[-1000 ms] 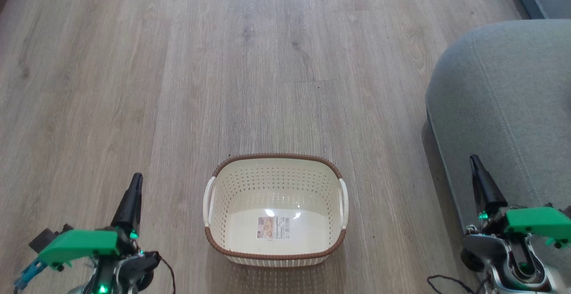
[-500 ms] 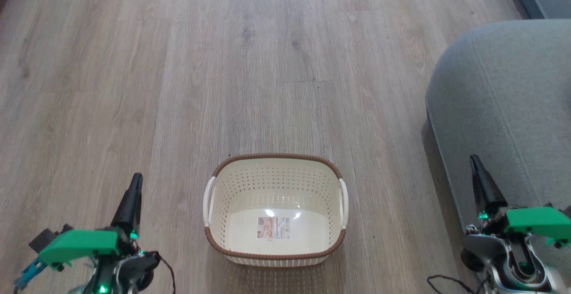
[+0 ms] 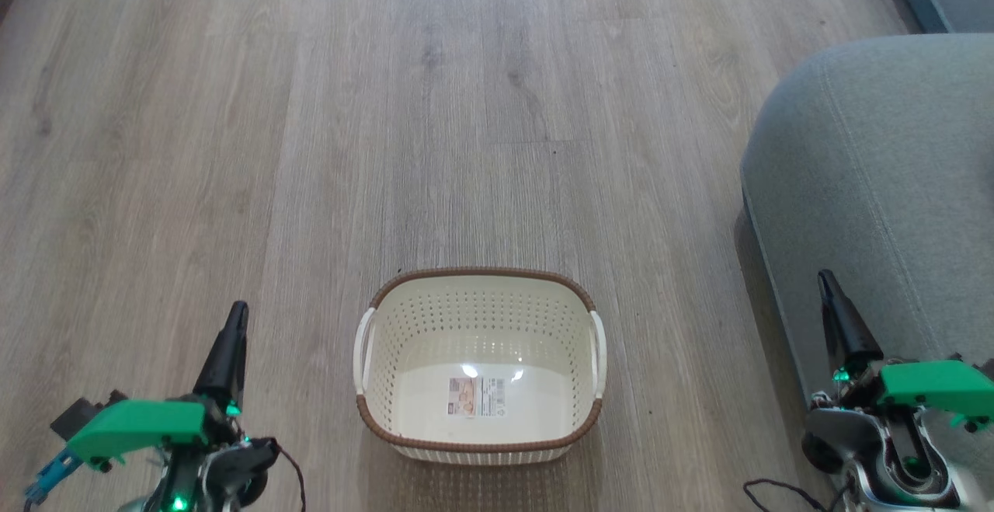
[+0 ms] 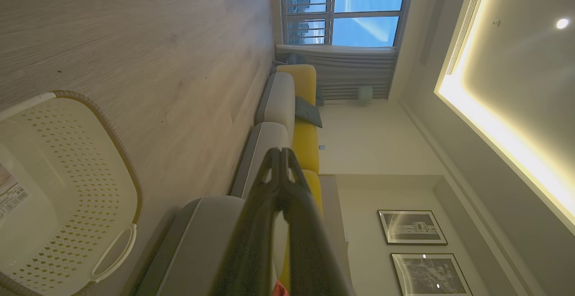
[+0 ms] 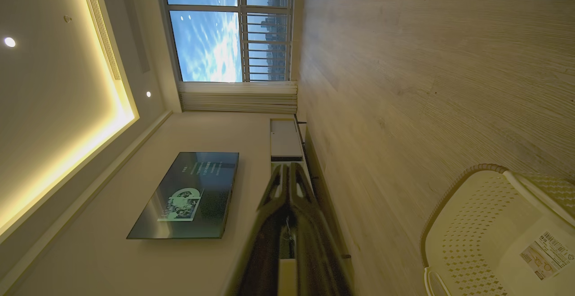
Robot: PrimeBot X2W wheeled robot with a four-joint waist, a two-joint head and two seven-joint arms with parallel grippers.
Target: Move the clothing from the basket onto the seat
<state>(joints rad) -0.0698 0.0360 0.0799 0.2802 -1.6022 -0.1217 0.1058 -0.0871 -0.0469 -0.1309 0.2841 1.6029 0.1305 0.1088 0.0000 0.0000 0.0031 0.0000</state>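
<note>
1. While the left hand (image 3: 237, 316) and the right hand (image 3: 826, 283) hang low at either side, the basket (image 3: 477, 270) stands upright on the wooden floor (image 3: 388, 108) between them, touching neither.
2. It is a cream-white perforated plastic tub, rectangular with rounded corners. It has a brown woven-look rim and a white handle at each side, and a label sticker (image 3: 475, 397) lies on its glossy bottom.
3. Each hand's two dark fingers are pressed together and grip nothing.
4. The grey-green seat (image 3: 877, 186), rounded and seamed, rises at the robot's right, with the right hand near its front edge.
5. In the left wrist view a sliver of red (image 4: 279, 289) peeps from behind the fingers, beside the seat. Too little shows to tell what it is.
</note>
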